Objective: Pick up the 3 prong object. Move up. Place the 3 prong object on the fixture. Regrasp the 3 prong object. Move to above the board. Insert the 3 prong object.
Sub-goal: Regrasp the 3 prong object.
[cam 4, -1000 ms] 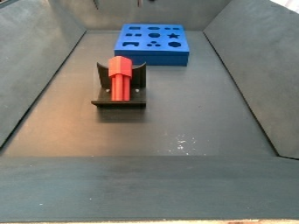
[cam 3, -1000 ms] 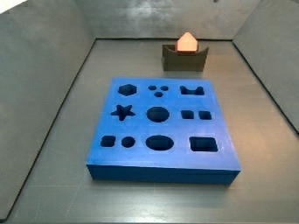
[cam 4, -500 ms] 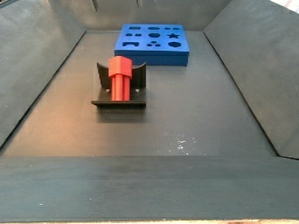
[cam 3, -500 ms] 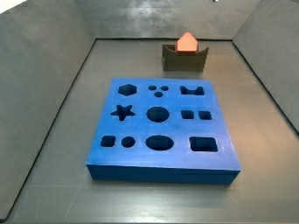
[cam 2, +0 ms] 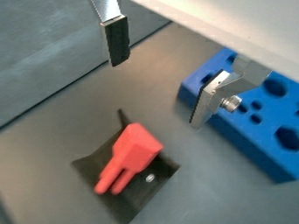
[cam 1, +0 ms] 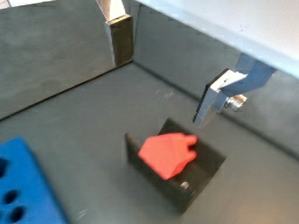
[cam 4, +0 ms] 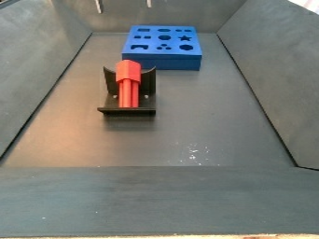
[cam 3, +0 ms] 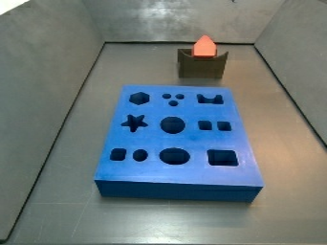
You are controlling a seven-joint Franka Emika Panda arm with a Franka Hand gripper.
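In both wrist views the gripper [cam 1: 170,61] [cam 2: 163,66] hangs above the dark grey worktop [cam 1: 70,105] with its two flat silver fingers [cam 1: 118,39] [cam 2: 114,35] spread wide and nothing between them; the dark pads face each other across bare floor. Below it, the small red-orange plastic 3 prong object [cam 1: 167,152] [cam 2: 126,157] sits in the notch of the dark olive-brown fixture [cam 1: 193,182] [cam 2: 138,185], clear of both fingers.

In a wrist view the piece shows a blunt, lobed end face with a peaked top; in a wrist view from another angle it reads as a longer ridged bar lying tilted in the notch, its lower end splayed into stubby lobes.

In both side views the red-orange piece [cam 3: 204,45] [cam 4: 126,82] stands out of the fixture [cam 3: 202,64] [cam 4: 126,105], rising above its raised sides, pale orange at the tip in a side view. The large flat blue board with shaped cutouts [cam 3: 178,144] [cam 4: 163,47] lies flat on the worktop, well apart from the fixture. Only the gripper's fingertips appear, at the top edge of a side view.
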